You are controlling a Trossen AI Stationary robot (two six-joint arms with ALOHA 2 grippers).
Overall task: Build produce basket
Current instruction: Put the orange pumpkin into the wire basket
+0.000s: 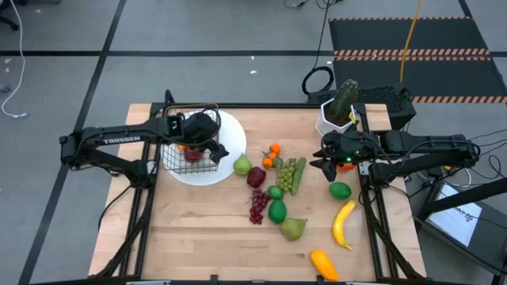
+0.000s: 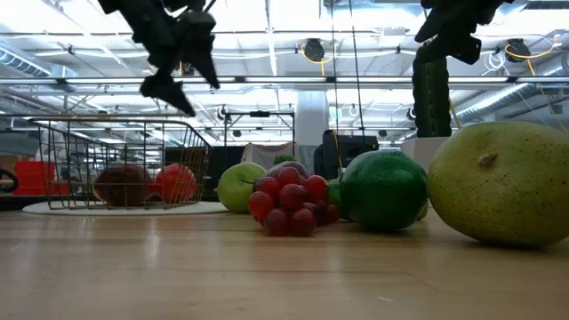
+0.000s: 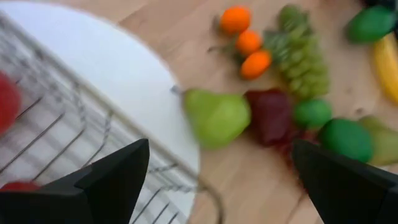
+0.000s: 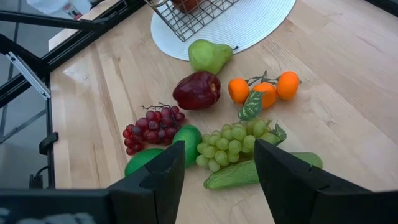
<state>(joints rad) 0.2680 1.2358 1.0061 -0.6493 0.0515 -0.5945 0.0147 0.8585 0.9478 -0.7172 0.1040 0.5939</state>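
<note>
The dark wire basket (image 1: 188,155) stands on a round white plate (image 1: 231,155) and holds red fruits (image 2: 176,182). My left gripper (image 1: 214,146) hangs open above the basket's right edge (image 3: 106,134), empty. The other produce lies on the wood mid-table: green pear (image 1: 242,165), dark red apple (image 1: 256,176), small oranges (image 1: 272,156), green grapes (image 1: 285,170), cucumber (image 1: 299,174), red grapes (image 1: 258,204), limes (image 1: 277,210), a second pear (image 1: 293,228) and banana (image 1: 343,223). My right gripper (image 4: 217,168) is open to the right of the green grapes (image 4: 233,144) and cucumber (image 4: 249,172), holding nothing.
A white pot with a green cactus (image 1: 339,109) stands at the far right, just behind my right gripper. A green fruit (image 1: 339,190) and a yellow-orange piece (image 1: 323,264) lie toward the near right. Bare wood (image 1: 190,229) spreads across the near left.
</note>
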